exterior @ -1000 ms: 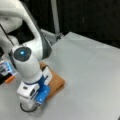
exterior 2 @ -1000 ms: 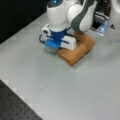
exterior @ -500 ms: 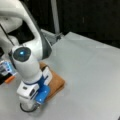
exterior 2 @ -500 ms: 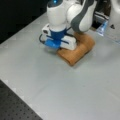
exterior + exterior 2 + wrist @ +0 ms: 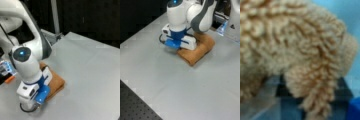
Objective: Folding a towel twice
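The gripper (image 5: 173, 47) sits low at the folded towel's (image 5: 197, 51) left edge in a front view; its looped terry pile (image 5: 295, 47) fills the wrist view. I cannot tell how far the jaws are open.

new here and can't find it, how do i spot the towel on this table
Find the grey table and the white arm bent low over it. The towel lies under the gripper, a thick folded pad. It is the only orange-brown, looped terry thing there.

We can see the gripper (image 5: 173, 48) fingers at the end of the arm; the towel (image 5: 197, 50) is partly covered, overflowing the wrist view's left edge.
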